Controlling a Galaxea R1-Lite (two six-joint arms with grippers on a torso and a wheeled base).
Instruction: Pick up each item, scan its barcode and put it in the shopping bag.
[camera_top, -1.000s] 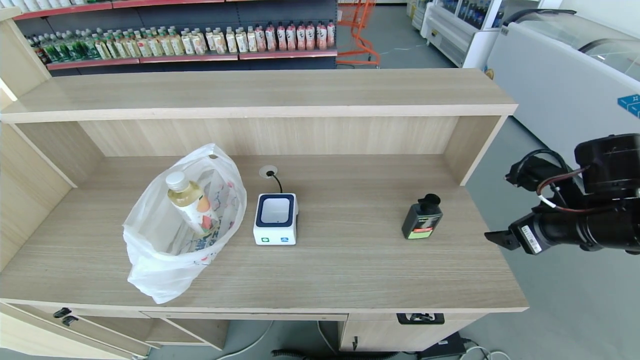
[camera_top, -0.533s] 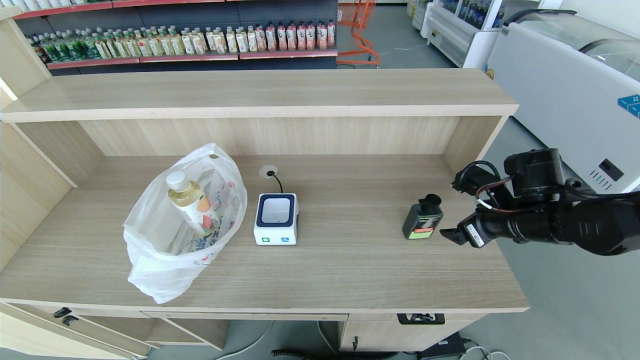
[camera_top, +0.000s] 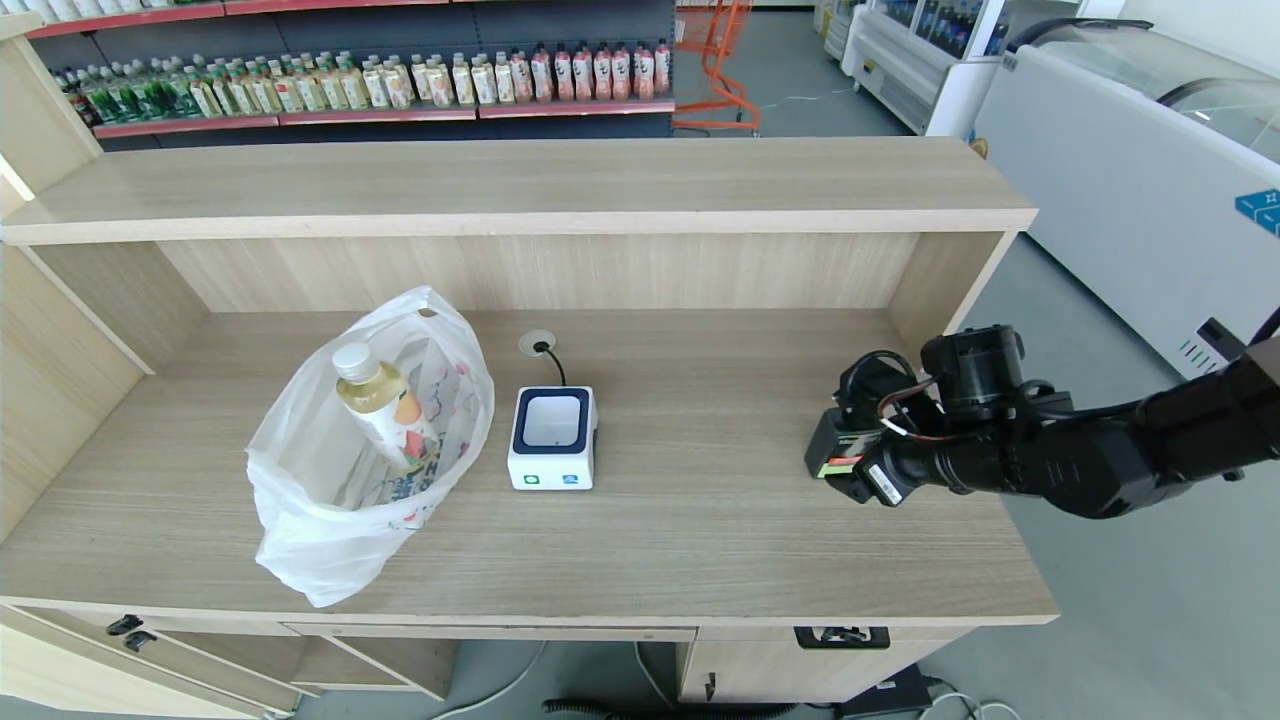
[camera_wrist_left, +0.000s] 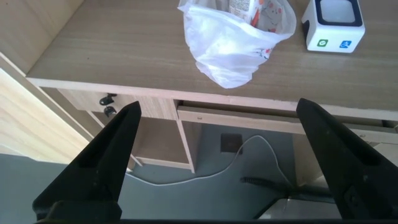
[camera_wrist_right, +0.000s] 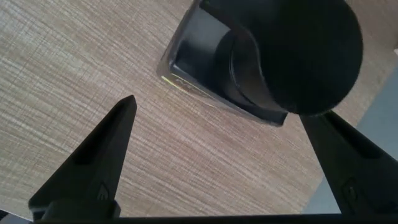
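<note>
One wooden counter (camera_top: 700, 540) carries one white shopping bag (camera_top: 300, 540) with one pale drink bottle (camera_top: 380, 400) inside, one scanner (camera_top: 552, 440) just beside it, and one small dark bottle (camera_top: 822, 447) well to the right. The right gripper (camera_top: 845, 458) is at that dark bottle, spread wide, clasping nothing. The left gripper (camera_wrist_left: 219, 106), equally wide and empty, hangs off the counter's front edge.

both jaws spread wide (right arm (camera_top: 1060, 465) outstretched).
</note>
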